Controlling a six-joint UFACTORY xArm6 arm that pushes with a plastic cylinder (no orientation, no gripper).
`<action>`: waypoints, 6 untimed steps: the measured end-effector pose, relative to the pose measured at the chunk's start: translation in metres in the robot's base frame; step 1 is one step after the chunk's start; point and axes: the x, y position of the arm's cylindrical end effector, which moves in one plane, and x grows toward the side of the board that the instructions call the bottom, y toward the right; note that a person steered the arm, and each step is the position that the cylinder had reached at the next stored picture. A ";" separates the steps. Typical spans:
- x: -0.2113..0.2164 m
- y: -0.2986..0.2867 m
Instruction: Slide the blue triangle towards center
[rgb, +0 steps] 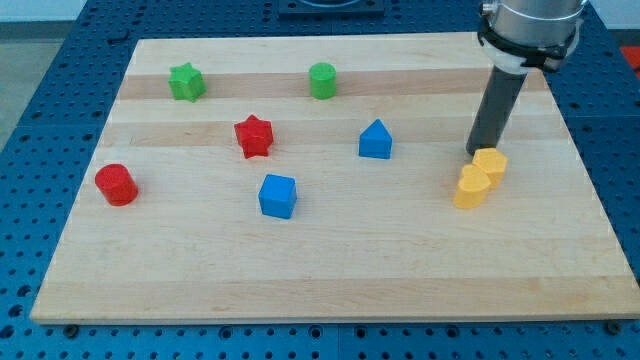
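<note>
The blue triangle (375, 140) sits on the wooden board (330, 270), a little right of its middle and toward the view's top. My tip (477, 153) is well to the right of it, touching the board just above the left edge of a yellow block (490, 164). A second yellow block (471, 187) lies against that one at its lower left. A blue cube (277, 196) lies below and left of the triangle.
A red star (253, 136) lies left of the triangle. A red cylinder (116, 185) is near the left edge. A green star (186, 82) and a green cylinder (322, 80) are near the top edge.
</note>
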 end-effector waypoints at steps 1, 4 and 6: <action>0.004 0.000; -0.024 0.014; -0.055 -0.005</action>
